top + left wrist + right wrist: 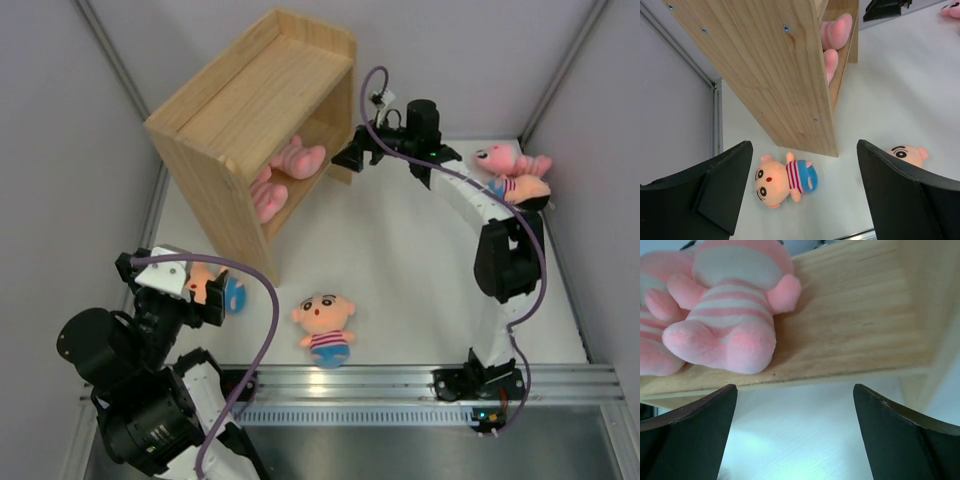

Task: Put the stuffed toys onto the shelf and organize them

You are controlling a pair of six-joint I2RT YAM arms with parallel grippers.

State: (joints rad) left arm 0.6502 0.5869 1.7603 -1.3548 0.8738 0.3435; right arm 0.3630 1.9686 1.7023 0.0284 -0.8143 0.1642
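Our left gripper (804,150) hangs spread and empty above a doll (782,180) at 7 o'clock, beside the shelf (250,100). Our right gripper (794,390), also spread, faces two pink toys (730,315) on its smooth wooden board (850,330). We judge the plush light, soft and squashy: pinch the striped torso, not the big round head.
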